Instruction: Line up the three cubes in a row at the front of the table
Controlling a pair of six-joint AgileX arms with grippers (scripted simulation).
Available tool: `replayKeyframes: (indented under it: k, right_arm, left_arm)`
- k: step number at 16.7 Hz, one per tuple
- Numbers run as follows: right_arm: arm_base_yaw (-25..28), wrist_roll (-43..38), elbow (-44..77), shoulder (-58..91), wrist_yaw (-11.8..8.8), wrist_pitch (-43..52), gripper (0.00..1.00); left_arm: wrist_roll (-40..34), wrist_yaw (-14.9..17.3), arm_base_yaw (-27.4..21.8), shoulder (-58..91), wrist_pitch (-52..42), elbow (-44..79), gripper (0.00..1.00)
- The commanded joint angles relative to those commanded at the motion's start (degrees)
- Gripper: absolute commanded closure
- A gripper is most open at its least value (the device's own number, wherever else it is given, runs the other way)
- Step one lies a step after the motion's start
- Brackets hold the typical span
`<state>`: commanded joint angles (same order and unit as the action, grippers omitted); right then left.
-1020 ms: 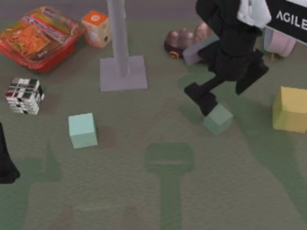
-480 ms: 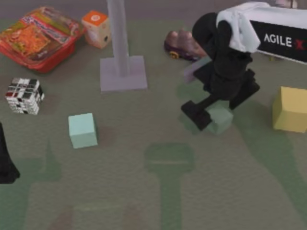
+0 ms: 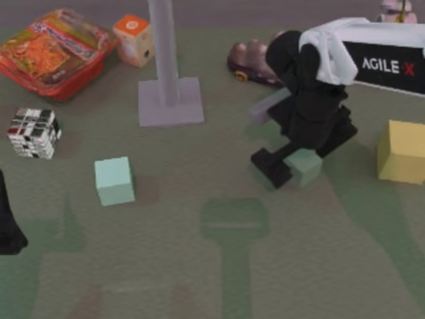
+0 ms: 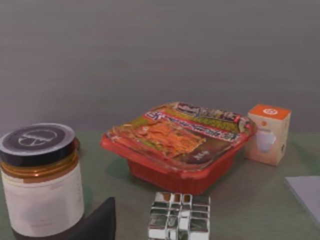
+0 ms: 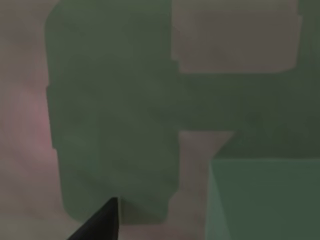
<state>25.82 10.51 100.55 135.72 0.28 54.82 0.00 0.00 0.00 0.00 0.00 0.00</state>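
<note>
Green cube (image 3: 306,166) directly beneath right gripper (image 3: 297,157), between spread fingers, not yet clamped; left arm parked.

Three cubes lie across the table (image 3: 199,279): the mid-sized cube (image 3: 114,180) left of centre, the smallest cube (image 3: 305,166) right of centre under the right gripper (image 3: 300,154), the largest cube (image 3: 401,151) at the right edge, well apart.
</note>
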Motion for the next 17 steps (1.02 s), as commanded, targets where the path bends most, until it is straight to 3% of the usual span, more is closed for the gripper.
replayKeyframes:
  k: [12,17]
  right_arm:
    - [0.0,0.0,0.0,0.0,0.0,0.0,0.98]
    - [0.0,0.0,0.0,0.0,0.0,0.0,1.00]
  left_arm:
    - [0.0,0.0,0.0,0.0,0.0,0.0,0.00]
    - [0.0,0.0,0.0,0.0,0.0,0.0,0.00]
